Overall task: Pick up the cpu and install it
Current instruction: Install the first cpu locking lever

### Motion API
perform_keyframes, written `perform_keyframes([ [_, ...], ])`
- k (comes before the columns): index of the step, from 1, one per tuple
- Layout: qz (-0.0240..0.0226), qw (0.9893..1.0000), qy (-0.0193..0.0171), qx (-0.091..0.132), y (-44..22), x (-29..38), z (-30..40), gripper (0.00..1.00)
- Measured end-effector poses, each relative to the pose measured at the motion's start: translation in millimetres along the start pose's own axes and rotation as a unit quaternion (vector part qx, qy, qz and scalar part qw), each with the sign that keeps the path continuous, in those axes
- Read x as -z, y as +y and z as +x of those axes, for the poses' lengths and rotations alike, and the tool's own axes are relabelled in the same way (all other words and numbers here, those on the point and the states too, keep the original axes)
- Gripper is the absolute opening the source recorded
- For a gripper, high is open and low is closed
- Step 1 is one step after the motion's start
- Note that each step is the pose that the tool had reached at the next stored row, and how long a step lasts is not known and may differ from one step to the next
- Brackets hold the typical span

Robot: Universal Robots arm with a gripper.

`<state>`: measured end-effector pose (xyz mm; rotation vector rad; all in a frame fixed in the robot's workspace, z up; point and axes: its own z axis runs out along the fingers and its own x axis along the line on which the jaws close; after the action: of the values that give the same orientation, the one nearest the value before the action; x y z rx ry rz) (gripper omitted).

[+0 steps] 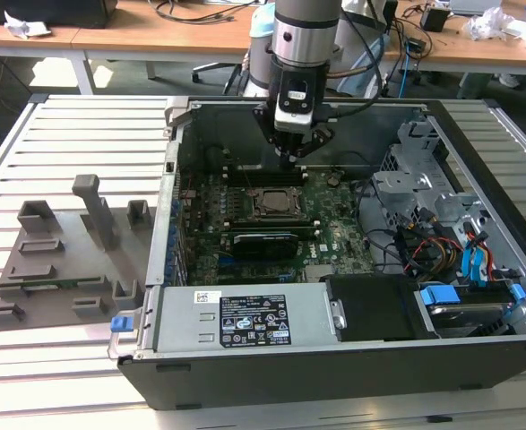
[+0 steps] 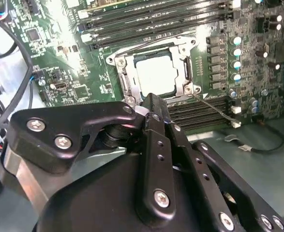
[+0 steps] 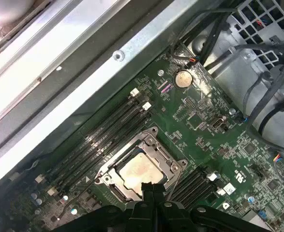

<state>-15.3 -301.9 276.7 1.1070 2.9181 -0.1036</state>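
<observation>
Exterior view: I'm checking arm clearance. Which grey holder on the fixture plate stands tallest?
The grey flat-topped post at the middle of the grey fixture plate; the other holders are low blocks.

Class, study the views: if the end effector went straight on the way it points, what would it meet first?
Probably the cpu lying in its socket frame, or that frame's edge; the end effector hangs above them, but depth is unclear.

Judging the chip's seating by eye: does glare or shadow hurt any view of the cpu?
Second wrist view: glare washes the cpu pale. First wrist view: cpu evenly lit, gripper overlapping one corner. Exterior view: cpu dim inside the case.
</observation>
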Motion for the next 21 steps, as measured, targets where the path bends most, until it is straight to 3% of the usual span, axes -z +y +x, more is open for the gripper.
perform_keyframes([
  [2, -0.0014, 0.9994, -0.0019, 0.034, 0.0, 0.0, 0.0, 0.11],
  [3, -0.0022, 0.9986, -0.0030, 0.054, 0.0, 0.0, 0.0, 0.11],
  [4, -0.0033, 0.9967, -0.0045, 0.081, 0.0, 0.0, 0.0, 0.11],
  [8, -0.0041, 0.9950, -0.0055, 0.100, 0.0, 0.0, 0.0, 0.11],
  [12, -0.0052, 0.9919, -0.0070, 0.127, 0.0, 0.0, 0.0, 0.11],
  [18, -0.0062, 0.9884, -0.0084, 0.152, 0.0, 0.0, 0.0, 0.11],
  [19, -0.0067, 0.9866, -0.0090, 0.163, 0.0, 0.0, 0.0, 0.11],
  [21, -0.0070, 0.9851, -0.0095, 0.172, 0.0, 0.0, 0.0, 0.11],
])
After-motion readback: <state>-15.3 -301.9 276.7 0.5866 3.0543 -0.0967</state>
